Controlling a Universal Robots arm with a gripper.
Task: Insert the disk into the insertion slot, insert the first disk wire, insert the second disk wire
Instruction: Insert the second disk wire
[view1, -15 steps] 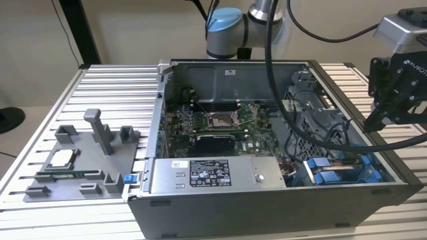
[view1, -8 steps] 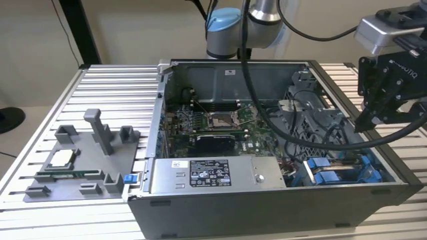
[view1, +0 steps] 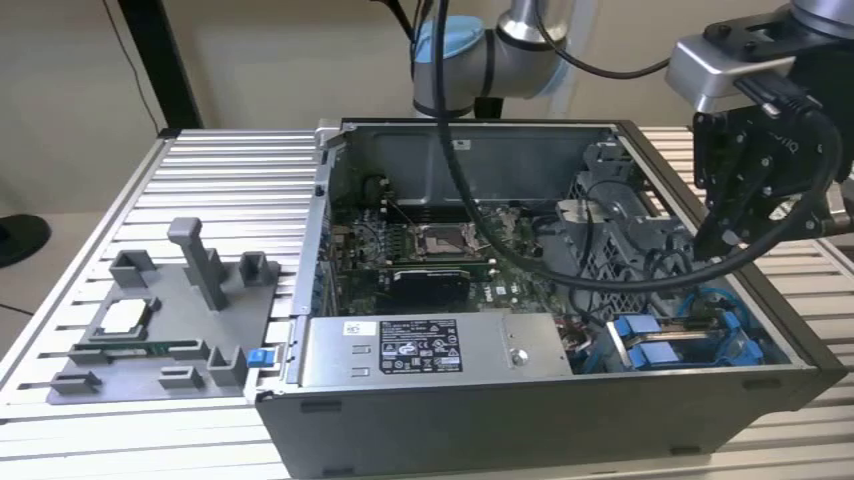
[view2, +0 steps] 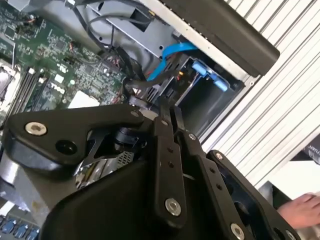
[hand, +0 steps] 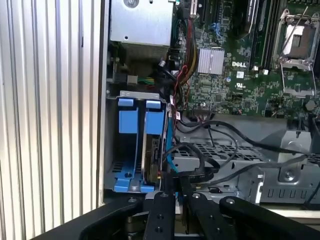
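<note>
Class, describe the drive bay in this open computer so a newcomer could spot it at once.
Start at the open computer case on the slatted table. Follow its front wall past the grey labelled power supply to the corner at the exterior view's right. The drive bay sits there, the only compartment with bright blue plastic rails.

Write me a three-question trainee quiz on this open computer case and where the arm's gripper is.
1. True or false: the insertion slot holds no disk.
2. In the exterior view, the gripper hangs nearest to: A the power-supply box, B the insertion slot's end of the case, C the grey fixture outside the case.
3. Fill in: the flat cable curving beside the slot is ____ in colour.

Key: 1 false, a disk in a blue carrier stands in the slot. 2 B. 3 blue.
</note>
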